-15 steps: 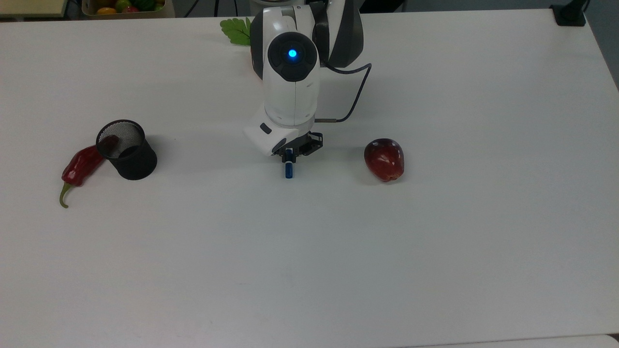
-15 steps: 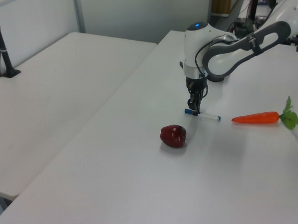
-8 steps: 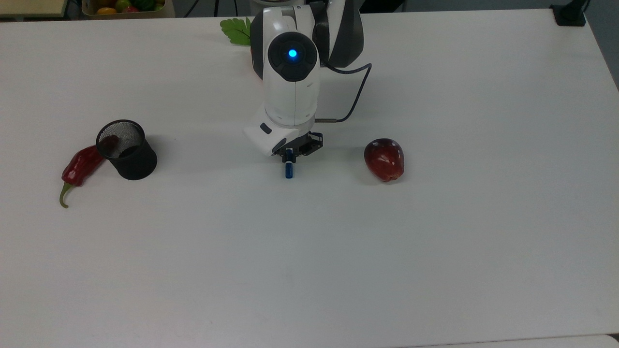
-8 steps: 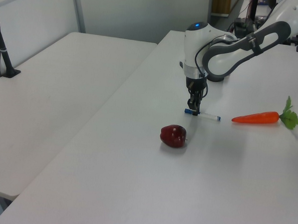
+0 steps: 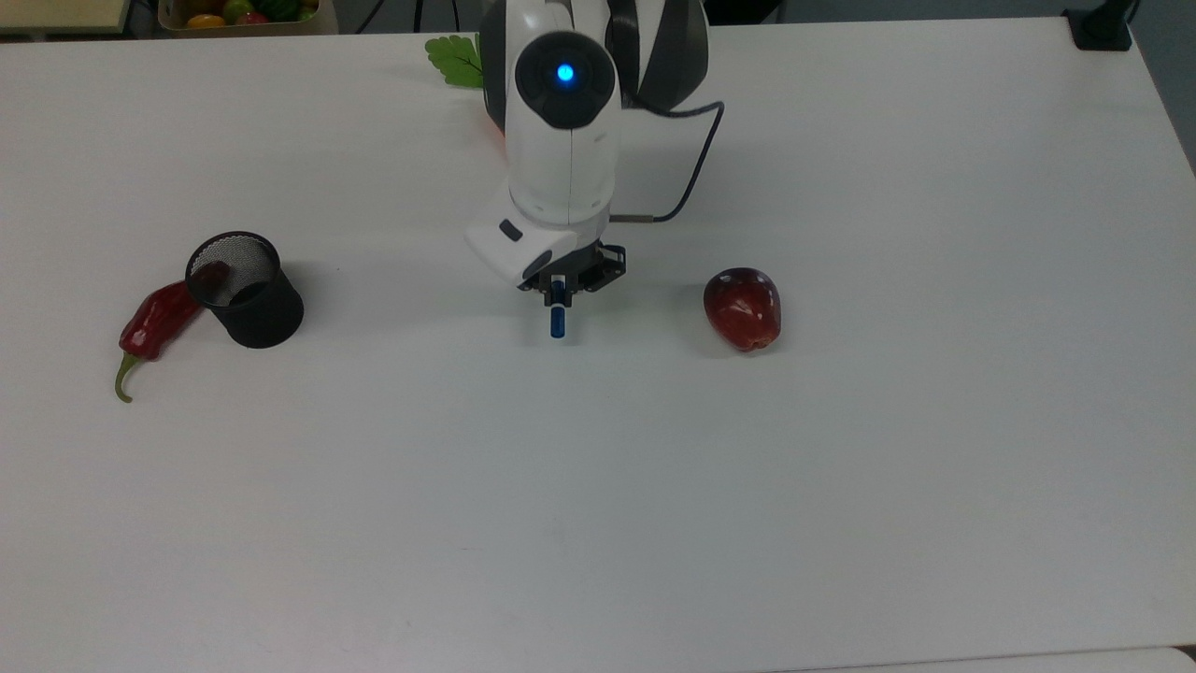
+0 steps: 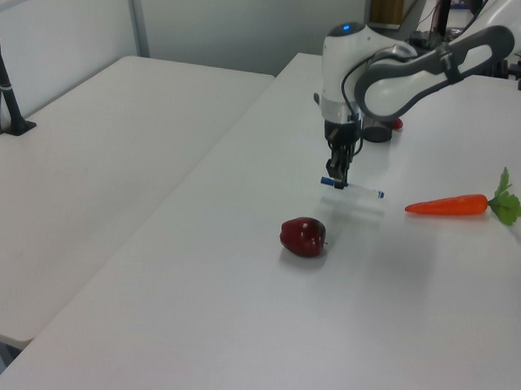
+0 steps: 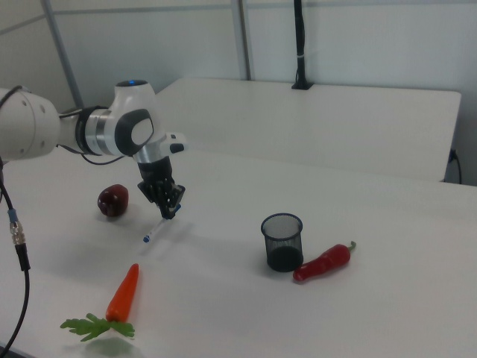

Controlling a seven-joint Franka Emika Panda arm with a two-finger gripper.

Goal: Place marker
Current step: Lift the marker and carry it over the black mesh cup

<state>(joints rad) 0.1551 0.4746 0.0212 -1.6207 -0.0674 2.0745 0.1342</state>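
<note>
The marker [image 6: 362, 190], slim and white with a blue cap [image 5: 558, 320], hangs a little above the white table [image 5: 598, 486], and its shadow lies on the tabletop below it. My gripper [image 5: 559, 288] is shut on it near the cap end, pointing straight down. In the right view the marker [image 7: 158, 227] slopes down from the gripper [image 7: 170, 209] toward the carrot. From above, the arm hides most of the white barrel.
A dark red apple [image 5: 743, 308] lies to the top view's right of the gripper. A black mesh cup [image 5: 245, 290] with a red chili [image 5: 154, 322] against it stands at the top view's left. A carrot [image 6: 448, 205] lies beyond the marker. A fruit bin [image 5: 238, 13] sits past the far edge.
The gripper has risen with the marker in it, so the marker has left the tabletop. Apple, cup, chili and carrot stayed where they were.
</note>
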